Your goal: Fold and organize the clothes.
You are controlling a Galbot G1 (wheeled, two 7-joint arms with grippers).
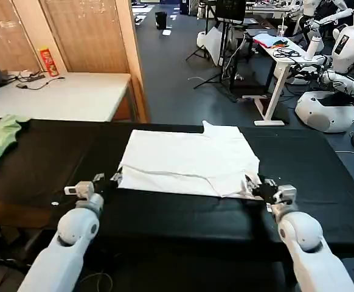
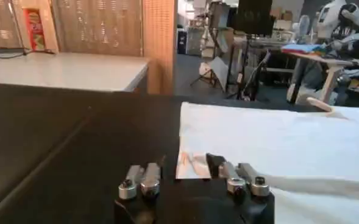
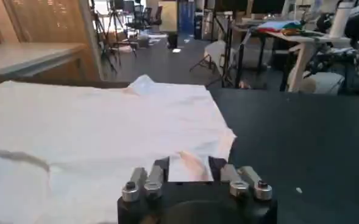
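White T-shirt (image 1: pixel 189 161) lies flat on the black table (image 1: pixel 323 170), its near corners inside the open left gripper (image 1: pixel 114 180) and open right gripper (image 1: pixel 253 185), print hidden.

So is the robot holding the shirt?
Not clamped yet. The left gripper and right gripper are open around the near corners of the white T-shirt.

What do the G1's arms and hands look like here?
Both arms are smooth white shells with rounded, ball-like wrist joints. The left hand and right hand are black-bodied with silver metal blocks; the wrist views show silver knuckle fittings with dark screws on each black finger. No markings or loose cables are visible.
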